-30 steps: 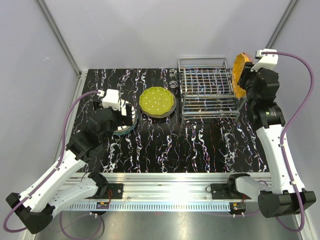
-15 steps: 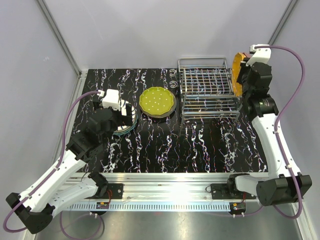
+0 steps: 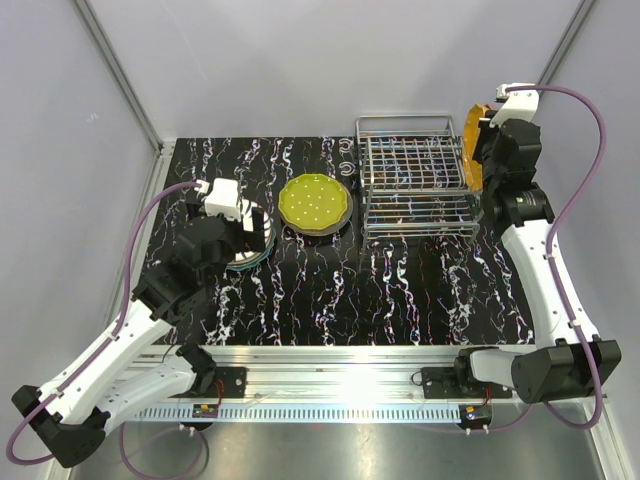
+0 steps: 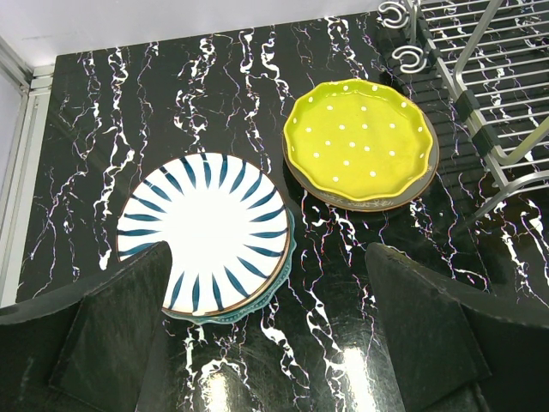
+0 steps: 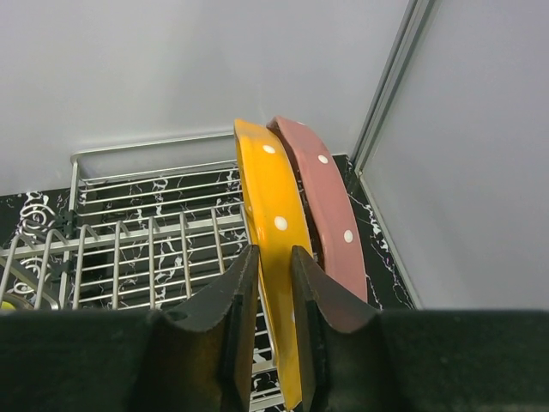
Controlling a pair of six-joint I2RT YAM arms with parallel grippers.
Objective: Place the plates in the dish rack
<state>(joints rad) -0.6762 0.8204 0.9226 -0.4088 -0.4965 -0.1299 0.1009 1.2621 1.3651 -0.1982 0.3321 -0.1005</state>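
Note:
The orange dotted plate (image 5: 273, 202) stands on edge at the right end of the chrome dish rack (image 3: 415, 185), and my right gripper (image 5: 273, 257) is shut on its rim. A pink dotted plate (image 5: 330, 210) stands on edge just right of it. I cannot tell whether either sits in a slot. My left gripper (image 4: 270, 343) hangs open over the table beside the striped white plate (image 4: 206, 227), which lies on a teal plate (image 4: 262, 299). The yellow-green dotted plate (image 4: 358, 142) lies on a dark plate left of the rack. In the top view the orange plate (image 3: 469, 150) shows beside the right gripper (image 3: 487, 150).
Two small chrome hooks (image 4: 401, 34) lie by the rack's far-left corner. The enclosure's corner post (image 5: 386, 94) and grey wall stand close to the right of the pink plate. The black marbled table (image 3: 380, 290) ends at a metal rail along the left edge (image 4: 26, 172).
My right arm has brought the orange plate left and back against the rack's right end, turning it more upright, with the jaws narrowing on it. The left arm has not moved.

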